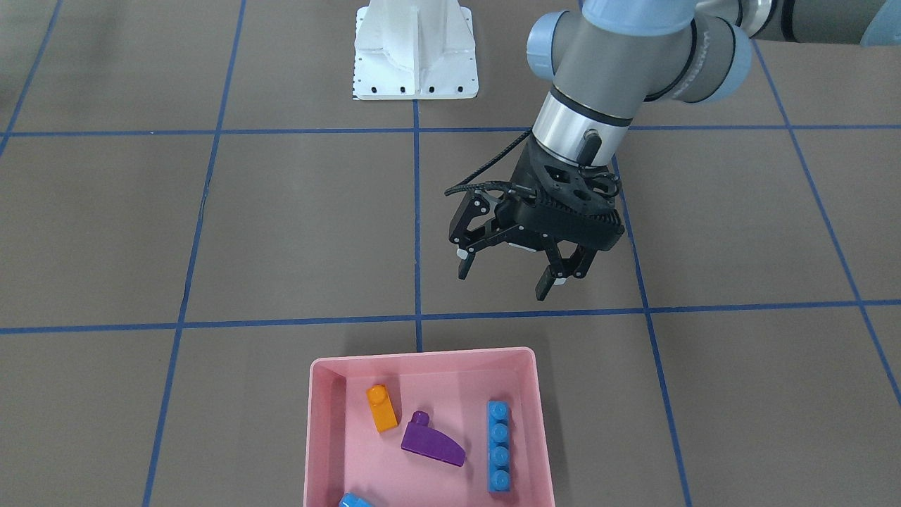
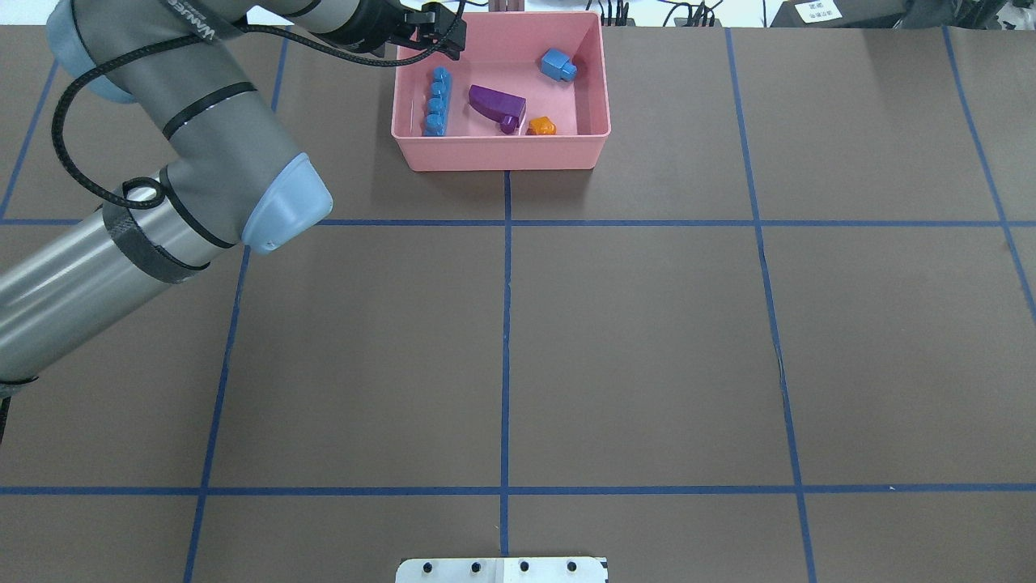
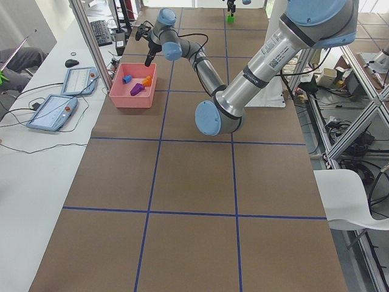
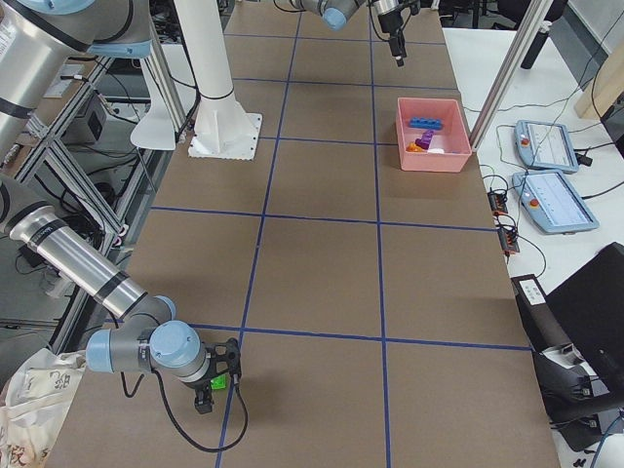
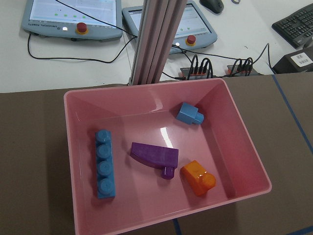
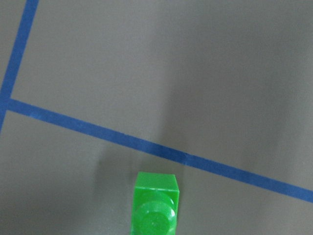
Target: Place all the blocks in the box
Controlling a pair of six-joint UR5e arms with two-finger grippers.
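Note:
The pink box (image 1: 422, 355) stands at the table's far edge and holds four blocks: an orange one (image 1: 382, 408), a purple sloped one (image 1: 433, 442), a long blue four-stud one (image 1: 499, 446) and a small blue one (image 1: 354, 501). In the left wrist view the same box (image 5: 146, 90) is seen from above. My left gripper (image 1: 503, 280) hangs open and empty above the table, just short of the box's near wall. A green block (image 6: 155, 205) sits on the table far off by my right gripper (image 4: 216, 392). That gripper is open.
The white robot base plate (image 1: 415, 70) sits at the table's near middle. Beyond the box stand an aluminium post (image 5: 156, 39) and two teach pendants (image 5: 73, 19) with cables. Blue tape lines divide the brown tabletop into squares.

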